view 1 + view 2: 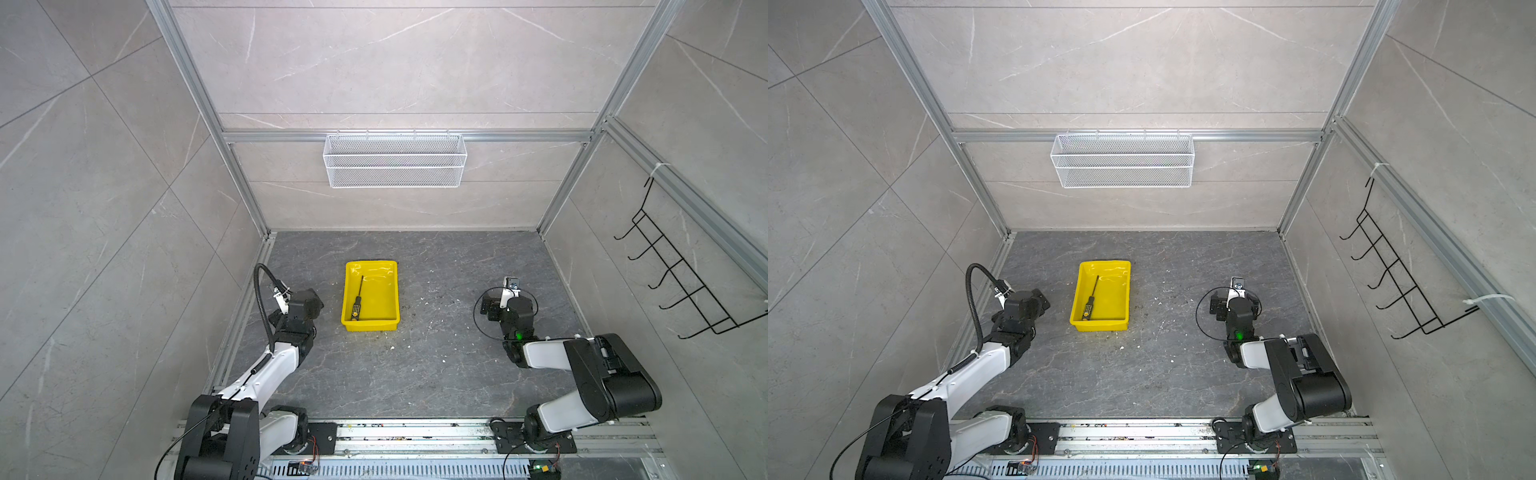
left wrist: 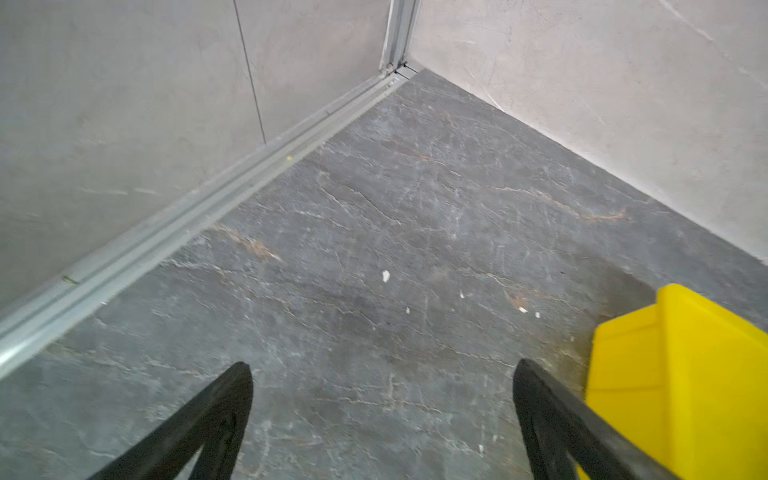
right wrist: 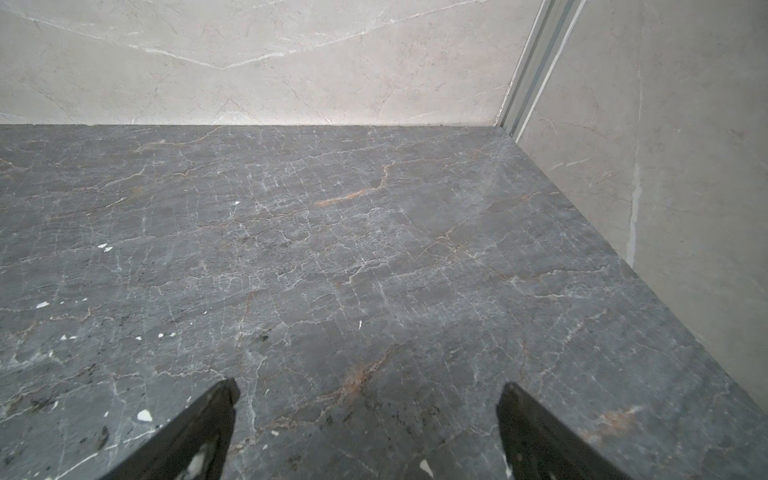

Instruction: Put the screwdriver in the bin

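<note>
**Yellow bin holds the screwdriver: placement looks done**

- Screwdriver [image 1: 357, 300] lies flat on the floor of the bin [image 1: 371, 263], plain in both top views.
- Its thin shaft points toward the back wall. The black, yellow-dotted handle sits by the bin's near wall.
- It runs along the side of the bin nearer the left arm. All of it is inside the rim and nothing hangs over.
- The bin stands on the dark marbled bench [image 1: 436, 365], between the two arms and closer to the left one.
- Left tool [image 2: 382, 374]: jaws spread wide, with only bare bench between them.
  - In the left wrist view a corner of the bin shows just beside one finger. I cannot tell whether they touch.
  - From above, this tool sits near the bin's side wall, not over it.
- Right tool [image 3: 370, 390]: jaws spread wide and holding nothing.
  - It is over bare bench flecked with white crumbs, well apart from the bin.
- The white wire basket [image 1: 395, 160] on the back wall and the black hook rack [image 1: 685, 282] on the side wall play no part.

Judgement: the one required step, screwdriver into bin, appears complete. Neither tool has a grip on anything. As far as these views go, nothing is left but drawing the arms back to rest. The left arm should take a little care beside the bin's corner so the bin is not nudged.
</note>
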Tool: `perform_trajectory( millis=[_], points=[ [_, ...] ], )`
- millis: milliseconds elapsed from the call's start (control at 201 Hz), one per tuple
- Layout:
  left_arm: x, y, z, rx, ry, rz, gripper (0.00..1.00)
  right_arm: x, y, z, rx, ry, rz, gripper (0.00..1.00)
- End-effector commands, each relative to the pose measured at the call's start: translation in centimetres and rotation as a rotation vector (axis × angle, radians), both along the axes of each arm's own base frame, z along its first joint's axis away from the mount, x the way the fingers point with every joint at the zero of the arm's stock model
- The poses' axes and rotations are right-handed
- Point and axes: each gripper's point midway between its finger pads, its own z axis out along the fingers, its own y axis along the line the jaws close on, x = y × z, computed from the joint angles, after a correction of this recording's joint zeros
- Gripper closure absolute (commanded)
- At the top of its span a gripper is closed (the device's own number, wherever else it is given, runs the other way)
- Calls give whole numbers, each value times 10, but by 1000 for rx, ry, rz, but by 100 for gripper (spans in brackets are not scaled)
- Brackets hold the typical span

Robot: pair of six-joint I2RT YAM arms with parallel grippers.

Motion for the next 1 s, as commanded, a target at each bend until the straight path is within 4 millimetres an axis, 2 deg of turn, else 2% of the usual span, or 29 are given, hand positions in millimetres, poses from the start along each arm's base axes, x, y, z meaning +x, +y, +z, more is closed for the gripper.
perform_trajectory(
  millis=[0,144,294,358,473,493,572,990],
  points=[
    [10,0,14,249,7,-128,1,1,1,2,2,-14,7,0],
    [16,-25,-1,304,-59,-308,1,1,1,2,2,-15,7,0],
    [20,-27,-27,349,-131,-352,0,0,1,2,2,-15,8,1],
    [23,-22,-23,330,-159,-344,0,0,1,2,2,-14,8,0],
    [28,3,-43,236,-85,-268,0,1,1,2,3,-15,7,0],
    [33,3,-39,242,-102,-272,0,0,0,2,2,-15,6,0],
    [38,-1,-47,209,-27,-309,0,0,0,2,1,-14,5,1],
    [38,0,-47,211,-34,-304,0,0,1,2,2,-15,7,0]
  ],
)
